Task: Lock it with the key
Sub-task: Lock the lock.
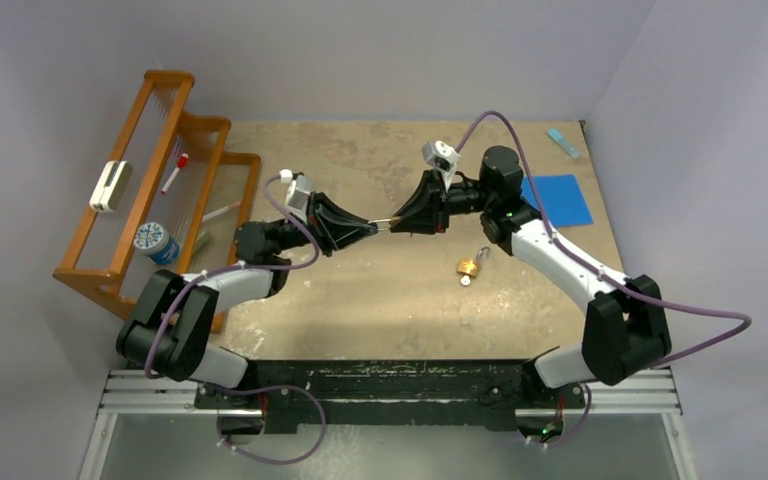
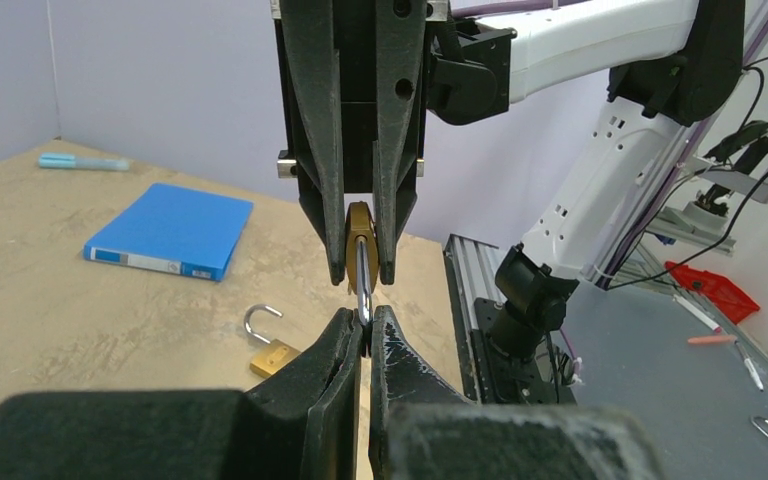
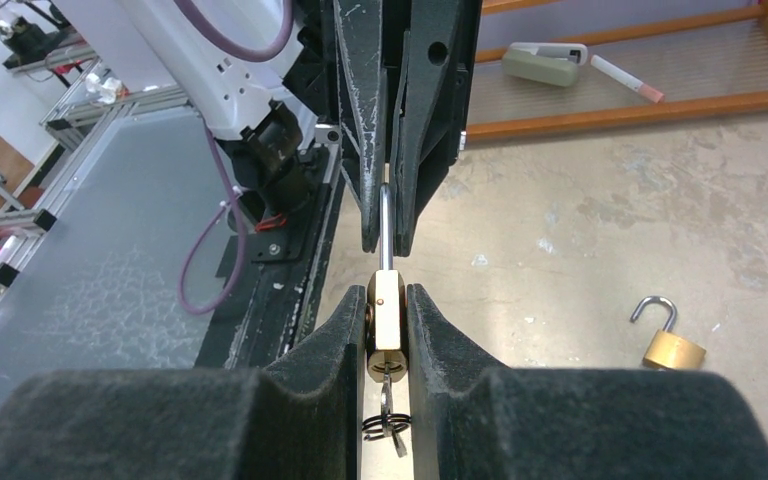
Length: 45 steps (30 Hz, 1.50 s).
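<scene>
- The bench [image 1: 360, 290] is walled on three sides, and its middle is bare beneath the arms.
- A wooden rack [image 1: 200, 150] lines the left edge.
- A blue book [image 1: 556, 198] lies near the far right edge; its spine label is too small to read.
- The right pincer [image 1: 396, 222] is clenched on the brass padlock [image 3: 386, 325], held in the air above mid-bench.
- The left pincer [image 1: 372, 227] is clenched on the shackle [image 3: 386, 230].
- A second padlock [image 1: 471, 266], hasp open, lies by the right arm.
- A key ring [image 3: 387, 420] hangs under the held lock.

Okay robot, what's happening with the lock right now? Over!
Right gripper shut on padlock body, key ring hanging below. Left gripper shut on its shackle, held mid-air. Spare open padlock on table, nothing in the way.
</scene>
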### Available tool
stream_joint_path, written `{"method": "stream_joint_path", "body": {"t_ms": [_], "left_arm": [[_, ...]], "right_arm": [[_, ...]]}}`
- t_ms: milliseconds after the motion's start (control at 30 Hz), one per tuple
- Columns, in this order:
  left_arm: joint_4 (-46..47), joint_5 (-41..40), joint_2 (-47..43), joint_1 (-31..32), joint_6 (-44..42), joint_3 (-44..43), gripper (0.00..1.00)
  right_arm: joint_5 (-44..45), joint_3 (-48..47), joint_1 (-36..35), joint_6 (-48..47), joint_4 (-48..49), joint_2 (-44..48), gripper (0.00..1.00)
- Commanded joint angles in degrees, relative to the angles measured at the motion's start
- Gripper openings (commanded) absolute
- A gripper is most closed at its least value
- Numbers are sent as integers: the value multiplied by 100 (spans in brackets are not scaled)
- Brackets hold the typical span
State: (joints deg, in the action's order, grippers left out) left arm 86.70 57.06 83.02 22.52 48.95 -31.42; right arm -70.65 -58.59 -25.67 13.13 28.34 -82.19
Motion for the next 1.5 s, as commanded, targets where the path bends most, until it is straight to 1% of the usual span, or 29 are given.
{"method": "stream_joint_path", "body": {"t_ms": [0,133,200,367,433,500,567,633,667,700,733,833,933,1200,1333,1467], "left_arm": [[73,-114,-48,534,4,-330,0],[-968,-613,-348,508,-858,-280,0],[-1344,-751,-472,507,-1160,-275,0],[-1469,-888,-606,503,-1252,-271,0],[-1535,-1031,-660,492,-1275,-260,0],[-1759,-1215,-753,452,-1385,-274,0],[-1899,-1285,-846,412,-1462,-288,0],[-1902,-1310,-940,379,-1461,-283,0],[-1902,-1318,-984,364,-1459,-283,0],[-1904,-1338,-1028,354,-1459,-278,0],[-1910,-1353,-1057,343,-1451,-277,0],[-1902,-1381,-1131,315,-1450,-245,0],[-1836,-1380,-1164,276,-1422,-219,0],[-1580,-1451,-1150,152,-1260,-146,0],[-1340,-1443,-1115,134,-1101,-125,0],[-1260,-1391,-1105,129,-1044,-105,0]], "right_arm": [[454,-174,-553,-174,414,94,0],[482,-17,-556,-401,7,263,0],[474,32,-553,-436,-88,312,0],[689,73,-537,-564,-253,360,1],[759,106,-496,-583,-255,411,16],[766,200,-348,-472,-102,535,27],[772,445,-87,-57,486,714,36],[808,736,194,376,1020,867,48],[871,824,296,500,1150,928,60],[949,902,387,557,1191,995,68],[1043,978,441,567,1198,1080,69],[1344,1157,542,577,1224,1258,72],[1451,1288,559,588,1284,1308,73],[1073,1558,562,818,1799,1132,68],[930,1545,557,913,1971,987,64],[859,1532,558,1024,2208,891,63]]}}
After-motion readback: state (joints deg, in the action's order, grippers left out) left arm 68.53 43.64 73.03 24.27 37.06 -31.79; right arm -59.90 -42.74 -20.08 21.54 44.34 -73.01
